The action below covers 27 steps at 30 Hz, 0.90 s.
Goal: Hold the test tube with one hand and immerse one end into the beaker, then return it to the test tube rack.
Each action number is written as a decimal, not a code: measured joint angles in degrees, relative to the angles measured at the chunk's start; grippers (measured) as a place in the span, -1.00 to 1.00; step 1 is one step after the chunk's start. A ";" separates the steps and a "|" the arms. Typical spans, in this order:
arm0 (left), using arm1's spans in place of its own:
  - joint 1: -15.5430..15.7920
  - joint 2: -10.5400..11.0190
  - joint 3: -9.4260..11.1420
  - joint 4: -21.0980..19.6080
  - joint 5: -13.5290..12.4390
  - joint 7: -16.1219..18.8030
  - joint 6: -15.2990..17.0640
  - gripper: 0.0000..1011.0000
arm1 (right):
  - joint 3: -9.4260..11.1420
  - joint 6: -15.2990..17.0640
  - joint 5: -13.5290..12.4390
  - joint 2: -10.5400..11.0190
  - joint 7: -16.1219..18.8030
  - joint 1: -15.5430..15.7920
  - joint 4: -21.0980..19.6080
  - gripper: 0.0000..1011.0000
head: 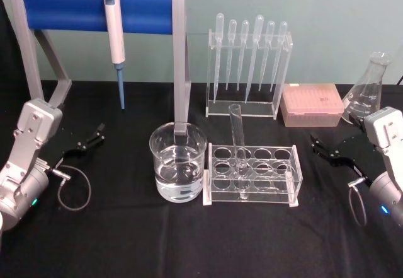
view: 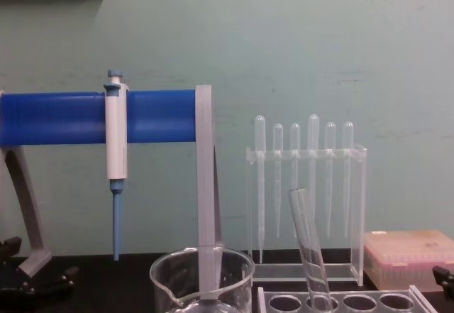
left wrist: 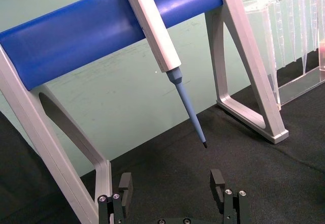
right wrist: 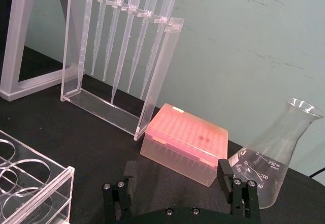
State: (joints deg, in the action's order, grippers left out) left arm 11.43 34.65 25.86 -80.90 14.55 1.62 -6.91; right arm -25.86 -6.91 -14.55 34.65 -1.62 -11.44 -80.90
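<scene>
Front strip: bare black table (head: 189, 240) runs along the near edge, with open room across the whole width.
Left gripper (head: 93, 138): low over the cloth at the left, well apart from the glassware. Its jaws stand apart with nothing between them, as the left wrist view confirms (left wrist: 171, 183).
Right gripper (head: 320, 147): low on the right, near the rack's right end but not touching it. Its jaws are spread wide and hold nothing (right wrist: 175, 176).
Beaker (head: 178, 164): centre-left, upright and part filled with clear liquid. Its right wall is just beside the rack's left end; I cannot tell whether they touch.
Test tube rack (head: 208, 186): clear acrylic, with free cloth between its right end and the right gripper.
Test tube (head: 238, 139): seated in the rack's second opening from the left, tilted, with its rim leaning up and back to the left (view: 308, 242).
Back row, left: the pipettor (head: 116, 38) hangs tip-down from the blue-bar stand (head: 63, 7), whose right leg stands right behind the beaker.
Back row, centre: the pipette stand (head: 249, 63) holds six pipettes.
Back row, right: the pink tip box (head: 312, 104), then the conical flask (head: 368, 89) by the table's right edge.
</scene>
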 joint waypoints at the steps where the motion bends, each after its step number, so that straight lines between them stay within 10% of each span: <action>1: 0.00 0.00 0.00 0.00 0.00 0.00 0.00 0.98 | 0.00 0.00 0.00 0.00 0.00 0.00 0.00 0.98; 27: 0.00 0.00 0.00 0.00 0.00 0.00 0.00 0.98 | 0.00 0.00 0.00 0.00 0.00 0.00 0.00 0.98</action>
State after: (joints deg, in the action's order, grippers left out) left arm 11.43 34.65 25.86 -80.90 14.55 1.62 -6.91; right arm -25.86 -6.91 -14.55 34.65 -1.62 -11.43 -80.90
